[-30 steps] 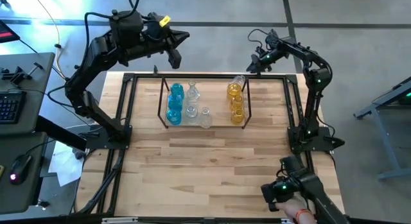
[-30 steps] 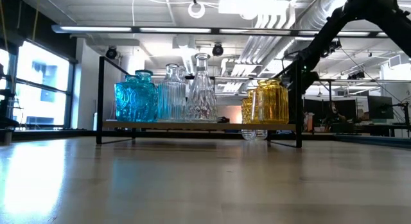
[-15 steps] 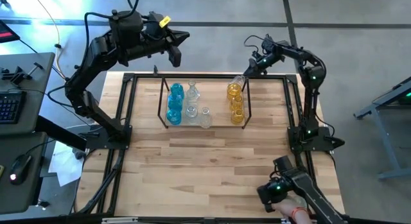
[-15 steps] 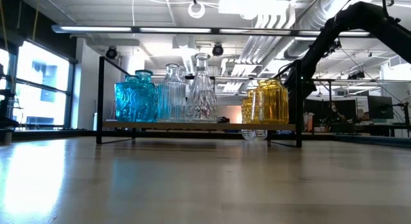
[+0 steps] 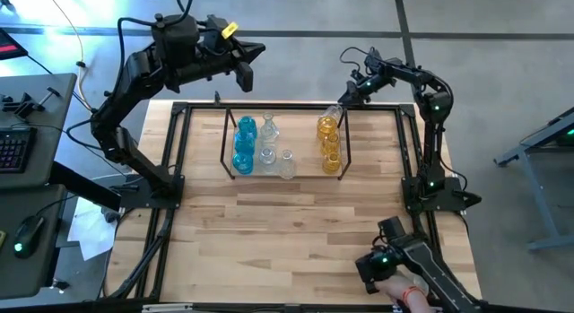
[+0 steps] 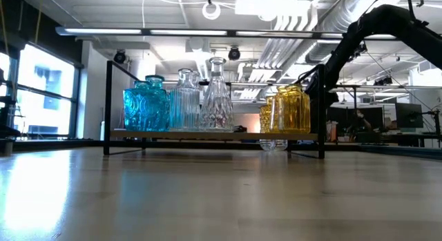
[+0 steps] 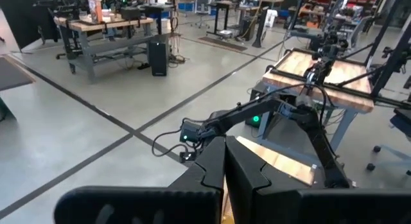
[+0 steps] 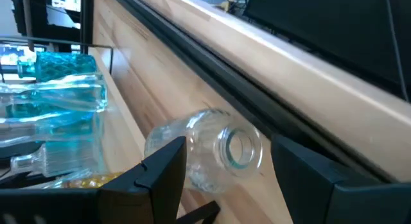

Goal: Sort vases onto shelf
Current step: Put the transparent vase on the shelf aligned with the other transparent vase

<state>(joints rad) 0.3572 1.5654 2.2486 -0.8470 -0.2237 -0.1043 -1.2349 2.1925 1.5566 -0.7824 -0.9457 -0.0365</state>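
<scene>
The shelf (image 5: 224, 143) stands at the table's far middle. On it stand blue vases (image 5: 244, 143), clear vases (image 5: 269, 144) and amber vases (image 5: 329, 141). One more clear vase (image 8: 209, 153) lies on its side on the table at the shelf's far right corner (image 5: 333, 112), its mouth toward my right gripper. My right gripper (image 8: 228, 147) is open, slanting down from the far right, one finger on each side of this vase. My left gripper (image 5: 247, 69) is shut and empty, held high beyond the table's far left edge. My right gripper has one finger (image 8: 164, 166) close against the rounded body (image 8: 192, 144) of the lying vase, and I cannot tell whether it touches. The other finger (image 8: 308, 172) stands clear of the vase's mouth. The vase rests on the wood.
A black metal frame (image 5: 175, 160) edges the table. The near half of the wooden top (image 5: 287, 232) holds no vases. At the near right corner a dark handheld device (image 5: 395, 259) is held by a person's hand (image 5: 411, 295).
My right gripper has come down and a little toward the table's left, onto the lying clear vase, staying open. The dark device at the near right corner has shifted slightly toward the left.
</scene>
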